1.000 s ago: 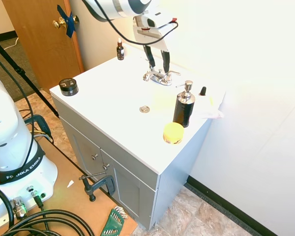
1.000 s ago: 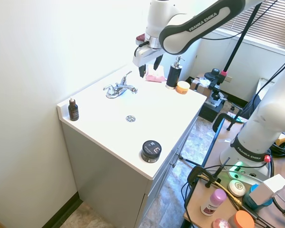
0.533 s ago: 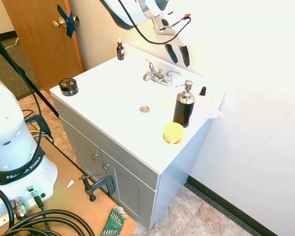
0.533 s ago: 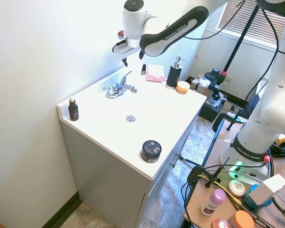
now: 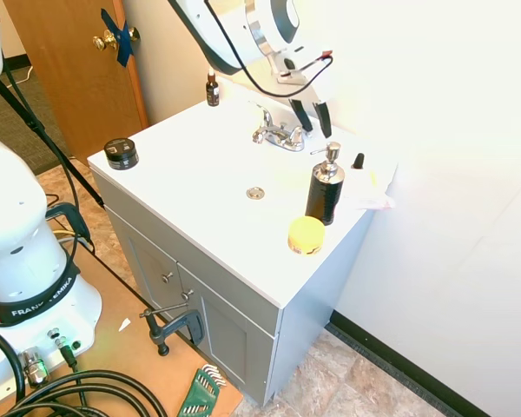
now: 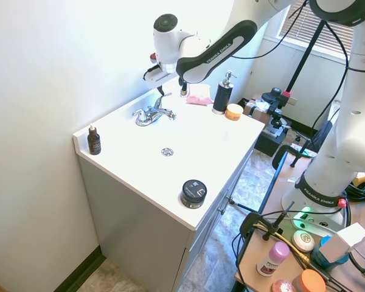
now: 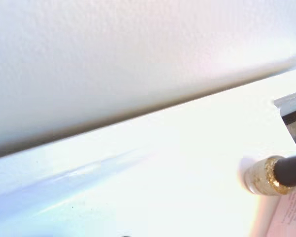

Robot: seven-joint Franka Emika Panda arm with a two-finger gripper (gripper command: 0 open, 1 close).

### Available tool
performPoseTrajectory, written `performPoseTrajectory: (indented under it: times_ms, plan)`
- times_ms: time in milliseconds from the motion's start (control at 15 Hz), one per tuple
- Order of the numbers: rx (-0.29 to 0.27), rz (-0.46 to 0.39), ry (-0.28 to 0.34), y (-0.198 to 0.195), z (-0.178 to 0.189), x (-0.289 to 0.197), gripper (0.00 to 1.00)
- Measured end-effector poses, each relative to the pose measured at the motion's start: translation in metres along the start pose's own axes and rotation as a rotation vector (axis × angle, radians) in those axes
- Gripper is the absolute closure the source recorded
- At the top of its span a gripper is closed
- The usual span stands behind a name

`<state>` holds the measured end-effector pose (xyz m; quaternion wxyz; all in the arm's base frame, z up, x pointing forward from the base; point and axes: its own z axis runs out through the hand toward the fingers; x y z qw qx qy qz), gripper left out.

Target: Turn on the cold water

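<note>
1. The hand (image 5: 311, 118) hangs with its two dark fingers (image 5: 305, 115) pointing down and parted, a clear gap between them; it has hold of nothing.
2. It sits just behind and beside the faucet (image 5: 278, 135), near the back wall; whether a fingertip touches a lever cannot be told.
3. The faucet stands at the back of the white counter (image 5: 182, 156); it is small and chrome, with a short spout and two like levers; no water shows at the spout; the round drain (image 5: 255, 193) lies in front of it.
4. A black pump bottle (image 5: 325, 188) with a chrome top stands near the hand, toward the counter's end; a yellow round lid (image 5: 306, 234) lies just in front of it.
5. A small brown dropper bottle (image 5: 212, 89) stands at the far back corner; a low black jar (image 5: 121, 153) sits near the front edge, well apart from the faucet.
6. The wrist view shows blurred white wall and counter, with a dark, gold-collared object and some pink paper at the right edge.
</note>
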<state>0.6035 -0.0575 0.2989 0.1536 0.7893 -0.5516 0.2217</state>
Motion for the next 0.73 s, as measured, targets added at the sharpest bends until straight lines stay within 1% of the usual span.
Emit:
performPoseTrajectory:
  times_ms: [200, 400, 600, 733]
  plan:
    - [-0.012, 0.002, -0.039, 0.021, 0.001, -0.013, 0.0]
    - [-0.004, 0.007, -0.08, 0.044, -0.012, -0.018, 0.0]
    - [0.02, -0.027, -0.181, 0.073, -0.034, -0.038, 0.0]
    - [0.05, -0.069, -0.241, 0.092, -0.054, -0.046, 0.0]
